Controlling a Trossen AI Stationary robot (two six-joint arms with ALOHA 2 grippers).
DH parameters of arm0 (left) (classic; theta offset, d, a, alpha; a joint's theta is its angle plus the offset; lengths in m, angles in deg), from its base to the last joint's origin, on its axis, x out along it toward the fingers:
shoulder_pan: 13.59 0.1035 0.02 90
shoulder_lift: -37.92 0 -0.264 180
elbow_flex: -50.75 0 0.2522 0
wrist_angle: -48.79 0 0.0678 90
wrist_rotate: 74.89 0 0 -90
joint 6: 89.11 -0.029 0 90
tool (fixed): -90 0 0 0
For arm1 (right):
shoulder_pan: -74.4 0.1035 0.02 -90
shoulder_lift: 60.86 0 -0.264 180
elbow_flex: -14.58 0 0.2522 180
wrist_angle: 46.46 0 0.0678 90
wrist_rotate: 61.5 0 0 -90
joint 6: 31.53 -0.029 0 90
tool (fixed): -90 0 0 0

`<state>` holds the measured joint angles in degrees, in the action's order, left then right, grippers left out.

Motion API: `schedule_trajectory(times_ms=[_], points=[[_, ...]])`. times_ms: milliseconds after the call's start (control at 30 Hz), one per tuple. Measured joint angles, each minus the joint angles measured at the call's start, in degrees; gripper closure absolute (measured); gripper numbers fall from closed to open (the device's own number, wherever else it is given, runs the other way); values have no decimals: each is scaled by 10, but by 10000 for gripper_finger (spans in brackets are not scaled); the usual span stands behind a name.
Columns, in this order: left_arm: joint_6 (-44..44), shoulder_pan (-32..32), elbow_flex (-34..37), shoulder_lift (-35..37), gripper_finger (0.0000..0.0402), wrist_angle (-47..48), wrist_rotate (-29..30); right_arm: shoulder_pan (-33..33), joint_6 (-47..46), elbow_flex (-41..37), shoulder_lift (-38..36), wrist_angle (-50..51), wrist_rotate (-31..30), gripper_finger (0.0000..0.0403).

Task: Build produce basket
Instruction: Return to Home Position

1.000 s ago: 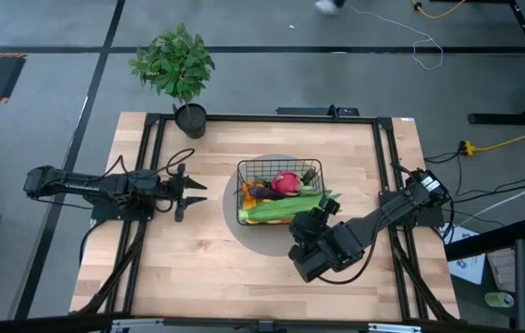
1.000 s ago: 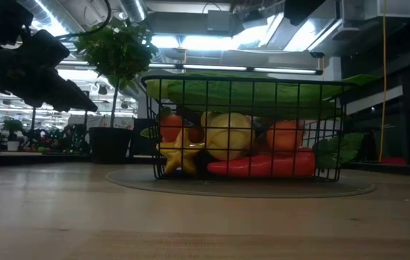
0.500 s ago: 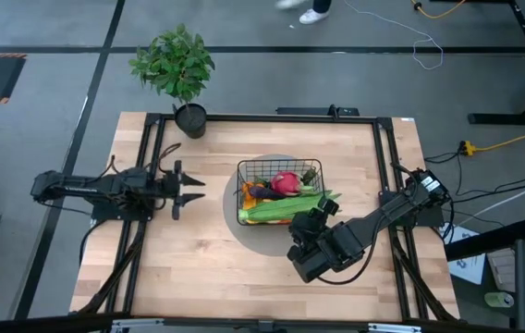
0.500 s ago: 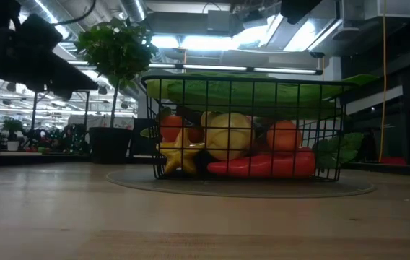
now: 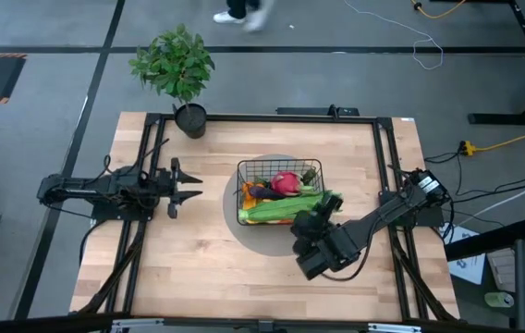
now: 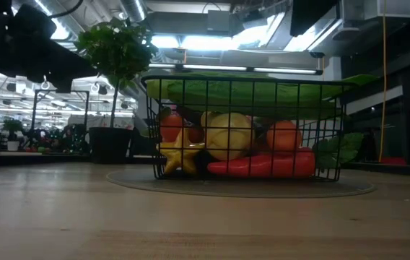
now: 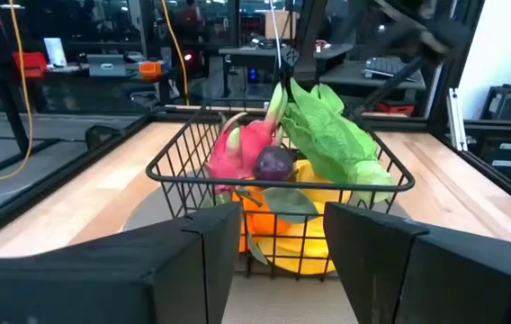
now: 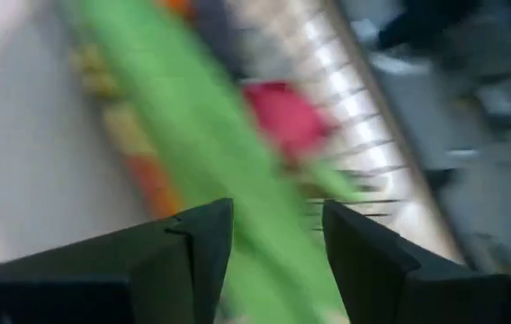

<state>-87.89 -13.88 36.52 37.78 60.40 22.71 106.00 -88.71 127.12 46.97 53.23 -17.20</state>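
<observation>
basket [image 5: 241, 185], just beside right tool [image 5: 315, 220], seemingly parted

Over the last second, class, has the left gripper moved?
Yes. The left gripper has pulled slightly away from the basket.

The basket [image 5: 261, 170] is set on a round mat [image 5: 264, 242] near the middle of the counter [image 5: 207, 277]. The produce [image 5: 286, 183] is piled inside it, and a long leafy bundle [image 5: 286, 209] is laid across the top along the basket's front side. A potted plant [image 5: 174, 67] is placed at the counter's back left corner. The left tool [image 5: 189, 189] is seen to the left of the basket, well apart from it. The right tool [image 5: 321, 215] is found just beside the basket's front right corner.
</observation>
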Motion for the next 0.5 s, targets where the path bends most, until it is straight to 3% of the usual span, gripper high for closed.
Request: schedule_trajectory(times_ms=[67, 233, 500], points=[[0, 0, 0, 0, 250, 2, 0, -12, -42, 0, -1, 49, -33, 229], [0, 0, 0, 0, 250, -2, 2, -44, 11, -31, -77, 41, -62, 229], [0, 0, 0, 0, 250, 0, 3, -57, -2, -191, -327, -8, -141, 229]])
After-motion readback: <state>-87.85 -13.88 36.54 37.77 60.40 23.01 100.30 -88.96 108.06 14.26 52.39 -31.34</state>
